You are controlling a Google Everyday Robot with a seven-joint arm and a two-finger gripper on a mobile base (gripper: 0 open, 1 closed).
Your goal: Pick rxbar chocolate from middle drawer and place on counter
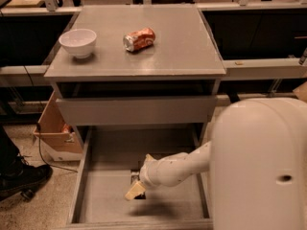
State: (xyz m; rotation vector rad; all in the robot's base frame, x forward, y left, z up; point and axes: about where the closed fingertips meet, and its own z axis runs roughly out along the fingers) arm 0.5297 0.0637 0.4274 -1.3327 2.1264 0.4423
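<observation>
Tan end effector (135, 190) in middle drawer (103, 202)

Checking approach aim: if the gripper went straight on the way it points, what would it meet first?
Probably the rxbar chocolate, a dark sliver showing beneath the gripper low in the middle drawer; otherwise its floor. Depth is unclear.

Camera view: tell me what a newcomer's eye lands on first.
The bulky white robot arm fills the lower right foreground, with its gripper low inside the open middle drawer. On the counter above, a crushed orange soda can lies near the middle and a white bowl stands at the left.
</observation>
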